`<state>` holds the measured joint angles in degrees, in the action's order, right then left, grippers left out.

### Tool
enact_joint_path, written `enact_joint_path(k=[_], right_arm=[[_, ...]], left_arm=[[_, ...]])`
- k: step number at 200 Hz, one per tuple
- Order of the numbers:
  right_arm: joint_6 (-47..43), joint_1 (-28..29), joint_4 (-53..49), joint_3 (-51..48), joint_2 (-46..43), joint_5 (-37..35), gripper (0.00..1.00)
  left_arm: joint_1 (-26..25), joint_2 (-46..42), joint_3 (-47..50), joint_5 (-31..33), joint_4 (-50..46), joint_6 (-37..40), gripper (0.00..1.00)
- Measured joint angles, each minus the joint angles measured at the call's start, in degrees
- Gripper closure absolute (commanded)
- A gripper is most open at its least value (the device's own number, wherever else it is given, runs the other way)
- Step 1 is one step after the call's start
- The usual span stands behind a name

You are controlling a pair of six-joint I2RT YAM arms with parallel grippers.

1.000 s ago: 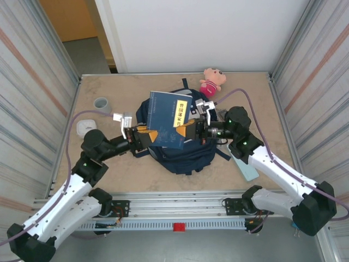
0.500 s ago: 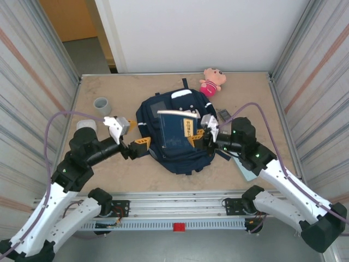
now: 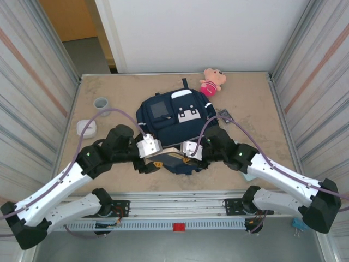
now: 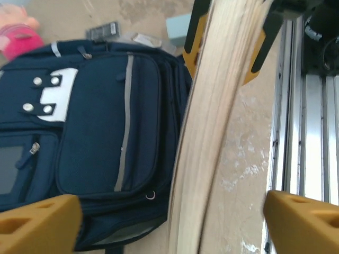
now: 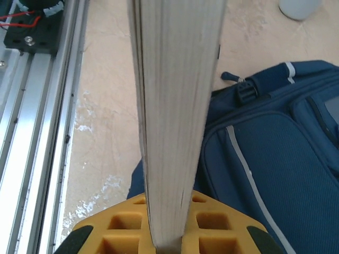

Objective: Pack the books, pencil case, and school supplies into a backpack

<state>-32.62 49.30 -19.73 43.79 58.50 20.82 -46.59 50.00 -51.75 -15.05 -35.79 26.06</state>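
The right gripper is clenched on the dark blue book at the near end of the backpack. The left gripper is released, its fingers spread wide on either side of the book.

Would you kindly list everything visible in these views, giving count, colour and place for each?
backpack: one, navy with white trim, lying flat mid-table
book: one, cream page edge showing, held on edge at the backpack's near end
pencil case: one, pale teal, on the table right of the backpack, seen in part
gadget: one, dark, on the table right of the backpack
silvery-clear piece: one, beside the gadget
plush toy: one, pink and tan, beyond the backpack
cup: one, grey, left of the backpack
rounded box: one, white, near the table's left edge
table: one, tan
left gripper: yellow fingers, open, straddling the book
right gripper: yellow fingers, shut on the book
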Motion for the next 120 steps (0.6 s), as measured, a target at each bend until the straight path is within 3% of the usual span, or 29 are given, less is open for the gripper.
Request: enact_joint_path(k=[21, 37, 48, 66, 92, 120], right_arm=[[-1.0, 0.2, 0.0, 0.7, 0.7, 0.7, 0.93], [-1.0, 0.2, 0.2, 0.8, 0.7, 1.2, 0.67], [-0.2, -0.5, 0.9, 0.8, 0.6, 1.7, 0.5], [4.0, -3.8, 3.9, 0.7, -1.2, 3.8, 0.33], [18.9, -16.4, 12.5, -2.1, -8.3, 9.2, 0.16], [37.7, -28.3, 17.4, -3.7, -12.8, 13.2, 0.13]], left_arm=[[0.0, 1.8, 0.0, -0.8, 0.2, 1.2, 0.62], [0.0, 2.1, 0.0, -2.6, 1.3, 1.6, 0.87], [0.0, 1.8, 0.2, -3.7, 2.5, 0.9, 0.97], [0.4, -0.3, 2.6, -4.4, 5.9, -0.5, 0.98], [6.4, -4.9, 8.6, -8.5, 13.4, -8.3, 1.0], [12.9, -7.3, 13.0, -10.1, 22.4, -23.3, 1.0]])
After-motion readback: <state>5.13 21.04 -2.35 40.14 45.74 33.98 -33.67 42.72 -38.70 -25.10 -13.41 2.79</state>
